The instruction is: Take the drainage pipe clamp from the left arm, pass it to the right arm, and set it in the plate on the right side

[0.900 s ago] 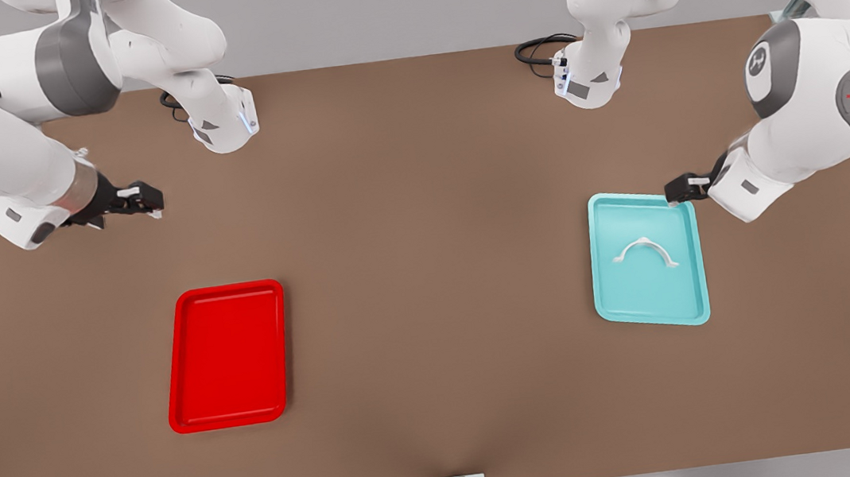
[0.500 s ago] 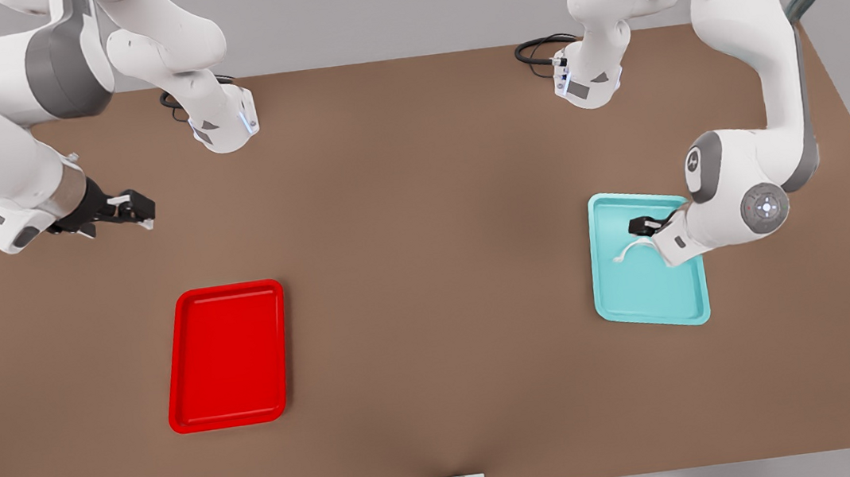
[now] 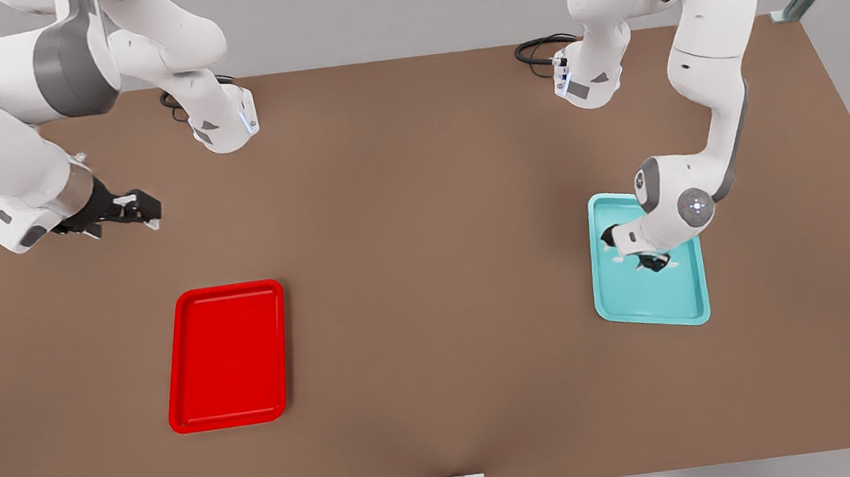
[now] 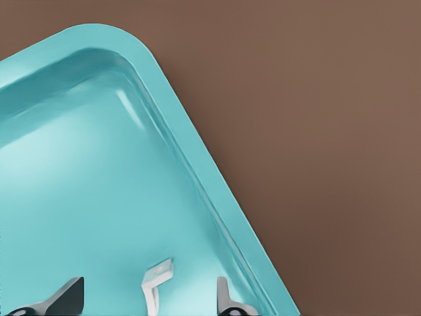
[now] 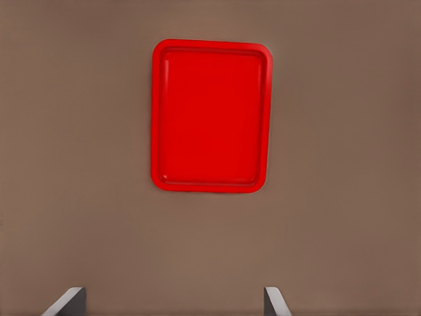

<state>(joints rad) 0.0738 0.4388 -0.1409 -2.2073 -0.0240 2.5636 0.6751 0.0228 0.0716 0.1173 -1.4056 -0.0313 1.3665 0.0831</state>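
The left tool (image 3: 639, 252) was down inside the teal tray (image 3: 689, 304), its fingers (image 4: 66, 297) spread wide, straddling the drainage pipe clamp (image 4: 156, 284) without gripping; the clamp's orientation was obscured. The right tool (image 3: 142, 211), also open and empty, waited above the table (image 3: 420, 191), well apart from the red plate (image 3: 226, 355).

L tool (image 3: 638, 250) low, fingers spread; R tool (image 3: 142, 209) raised, fingers apart, arm waiting.
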